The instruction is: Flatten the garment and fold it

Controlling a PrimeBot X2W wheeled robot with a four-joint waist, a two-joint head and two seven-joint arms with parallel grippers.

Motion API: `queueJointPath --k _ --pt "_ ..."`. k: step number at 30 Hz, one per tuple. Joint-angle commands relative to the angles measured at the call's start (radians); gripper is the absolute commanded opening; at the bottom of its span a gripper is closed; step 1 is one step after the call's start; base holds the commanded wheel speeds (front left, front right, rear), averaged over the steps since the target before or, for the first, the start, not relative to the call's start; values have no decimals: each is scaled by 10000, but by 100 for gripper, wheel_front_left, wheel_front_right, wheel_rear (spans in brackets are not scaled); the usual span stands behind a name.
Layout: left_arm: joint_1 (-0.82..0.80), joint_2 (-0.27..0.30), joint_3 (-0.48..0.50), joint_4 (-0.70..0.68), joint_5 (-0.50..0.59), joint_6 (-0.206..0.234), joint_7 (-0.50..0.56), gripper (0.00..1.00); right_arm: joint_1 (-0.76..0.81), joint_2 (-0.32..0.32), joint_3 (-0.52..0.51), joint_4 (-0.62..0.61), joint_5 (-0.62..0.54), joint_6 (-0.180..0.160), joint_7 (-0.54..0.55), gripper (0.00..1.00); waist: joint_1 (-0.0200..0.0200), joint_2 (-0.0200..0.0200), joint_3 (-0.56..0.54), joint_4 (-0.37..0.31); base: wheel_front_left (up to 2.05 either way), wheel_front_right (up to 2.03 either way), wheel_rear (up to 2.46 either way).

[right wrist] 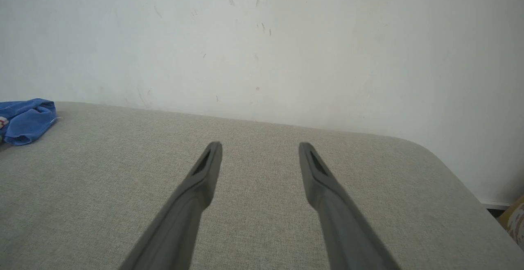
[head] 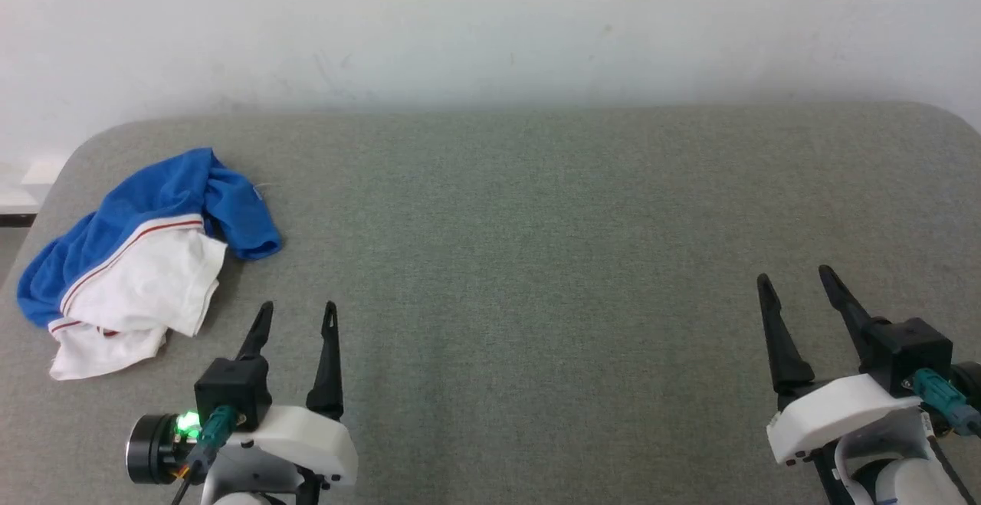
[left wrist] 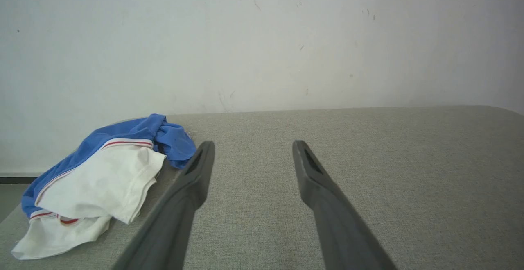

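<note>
Grey cloth-covered table (head: 536, 260) carries the crumpled garment (head: 146, 260) at its left end; we hold our left gripper (head: 298, 306) and right gripper (head: 794, 273) spread wide, clear of it.

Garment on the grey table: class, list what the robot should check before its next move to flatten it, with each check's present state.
1. Garment lies on the table: ok.
2. Garment flat: not ok, bunched in a heap.
3. Left gripper open, holding nothing: ok.
4. Right gripper open, holding nothing: ok.
5. Hem and collar found: cannot tell, folds hide them.
</note>
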Motion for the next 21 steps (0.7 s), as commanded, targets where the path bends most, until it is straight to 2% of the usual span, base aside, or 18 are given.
queueJointPath --k 1,21 --pt "106 -12 -34 -34 -60 100 -119 100 131 10 -66 -15 63 -5 -114 100 0 0 6 77 0 0 0" --pt "237 -22 -138 -151 -469 304 -537 100 180 18 -193 13 61 -8 -532 100 0 0 92 1103 0 0 0"
